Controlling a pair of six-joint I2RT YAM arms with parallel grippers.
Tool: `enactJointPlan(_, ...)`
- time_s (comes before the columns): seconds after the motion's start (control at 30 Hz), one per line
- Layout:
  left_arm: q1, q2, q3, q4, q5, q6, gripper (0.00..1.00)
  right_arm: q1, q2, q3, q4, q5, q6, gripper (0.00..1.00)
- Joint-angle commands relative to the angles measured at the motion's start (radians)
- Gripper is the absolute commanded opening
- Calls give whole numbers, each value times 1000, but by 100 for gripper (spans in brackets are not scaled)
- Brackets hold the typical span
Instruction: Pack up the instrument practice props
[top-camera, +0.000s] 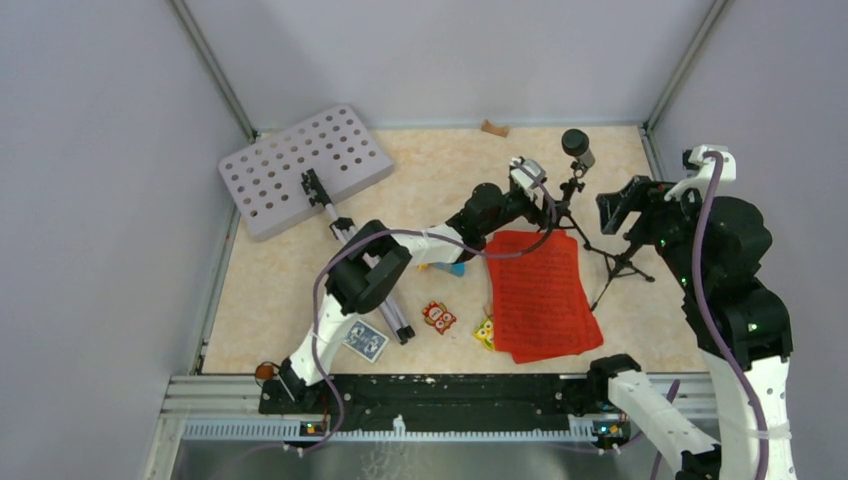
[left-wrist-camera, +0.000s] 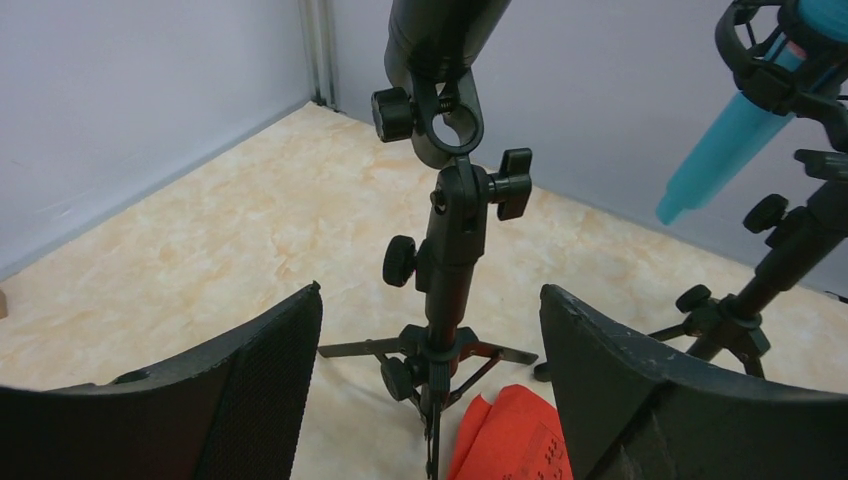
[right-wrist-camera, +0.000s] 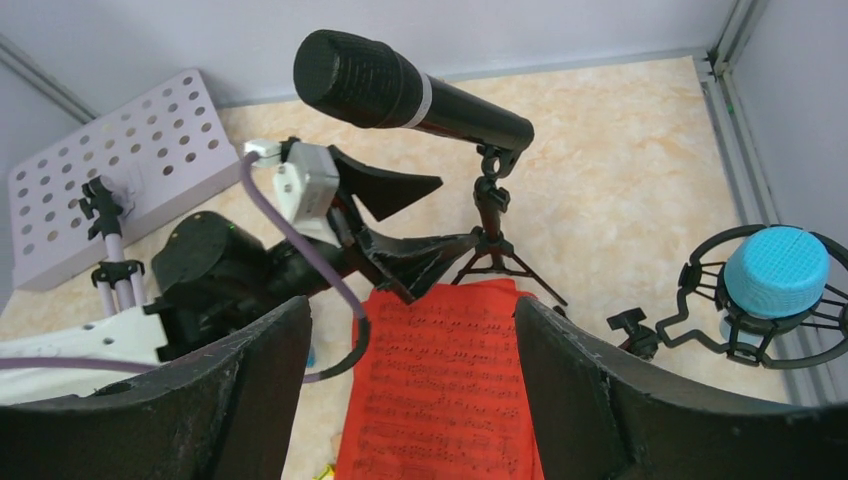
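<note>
The left gripper (left-wrist-camera: 431, 290), spread and empty, is facing the upright tripod (left-wrist-camera: 446, 262) of the dark mic (top-camera: 577, 146), standing on the bench (left-wrist-camera: 200, 220) dead ahead, while the right gripper (right-wrist-camera: 410, 305), also spread, is hovering farther off.

The left claw (left-wrist-camera: 430, 292) is wide open, with one black finger on each side. Straight ahead of the gap, a black mic tripod (left-wrist-camera: 449, 262) stands upright on the pale bench (left-wrist-camera: 200, 260). Neither finger touches it. A dark microphone (left-wrist-camera: 441, 30) sits in the clip on top of it. A corner of the red music sheets (left-wrist-camera: 510, 436) lies low between the fingers (left-wrist-camera: 262, 385). Off to the claw's right, a blue microphone (left-wrist-camera: 722, 148) tilts in a black ring on a second black tripod (left-wrist-camera: 742, 308).
</note>
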Motion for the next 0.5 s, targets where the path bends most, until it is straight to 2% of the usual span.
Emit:
enactJointPlan(0.0, -11, 67, 110, 40, -14, -5, 84, -7, -5, 47, -37, -41, 12, 73)
enactJointPlan(0.23, -33, 155, 230, 7, -31, -7, 90, -7, -7, 47, -49, -53, 4, 73)
enactJointPlan(0.47, -52, 247, 363, -73, -125, -27, 90, -7, -18, 24, -41, -90, 12, 73)
